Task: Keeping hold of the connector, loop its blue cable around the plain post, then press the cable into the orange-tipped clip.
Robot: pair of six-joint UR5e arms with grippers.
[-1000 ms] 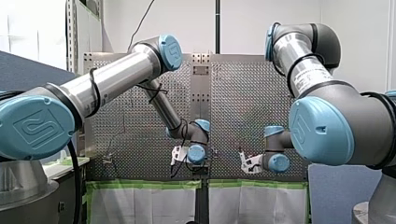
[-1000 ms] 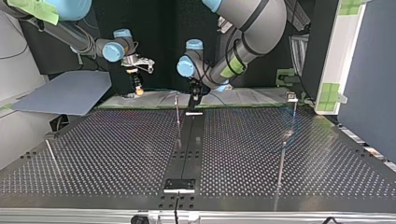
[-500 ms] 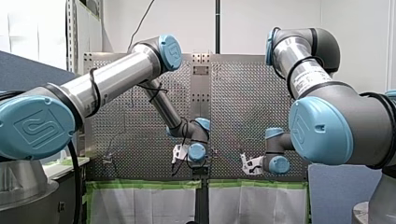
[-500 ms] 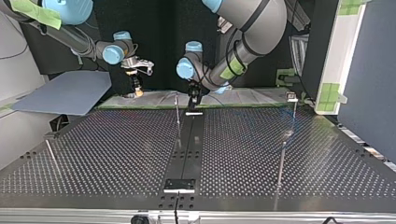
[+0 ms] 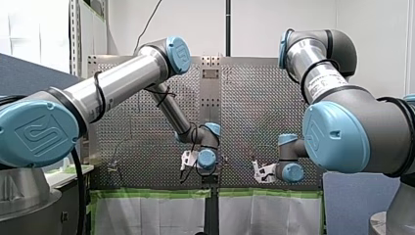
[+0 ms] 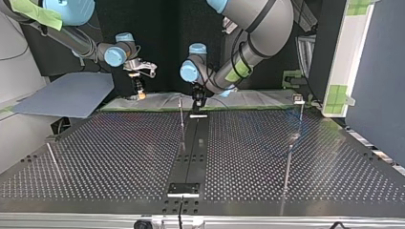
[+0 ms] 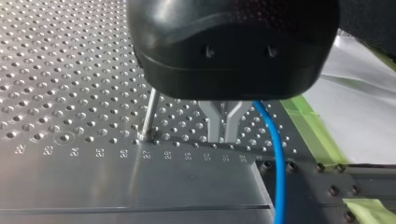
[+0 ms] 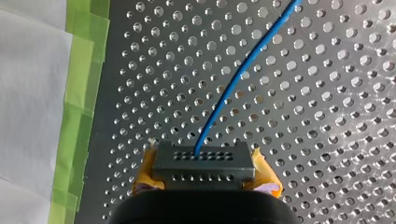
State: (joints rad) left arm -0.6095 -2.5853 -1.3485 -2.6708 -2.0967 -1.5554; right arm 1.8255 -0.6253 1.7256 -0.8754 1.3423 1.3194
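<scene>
In the right wrist view my right gripper (image 8: 205, 179) is shut on a dark grey connector (image 8: 203, 161), its yellow pads (image 8: 145, 177) pressed to both sides. The blue cable (image 8: 238, 79) leaves the connector's face and runs away over the perforated table (image 8: 327, 116). In the left wrist view my left gripper (image 7: 223, 137) has its metal fingers shut together just above the table. The blue cable (image 7: 279, 158) passes beside them, not between them. A plain metal post (image 7: 149, 114) stands on the other side of the fingers. The top view shows this thin post (image 6: 181, 114) close to my left gripper (image 6: 197, 101).
White sheets edged with green tape (image 8: 79, 93) line the table's edge near both grippers. A black centre strip (image 6: 191, 152) ends in a small bracket (image 6: 183, 189). Further thin posts (image 6: 289, 157) (image 6: 50, 155) stand toward the sides, one with a small block on top (image 6: 298, 99).
Both arms have shifted only slightly. My right gripper still holds the connector and my left gripper stays shut beside the post.
</scene>
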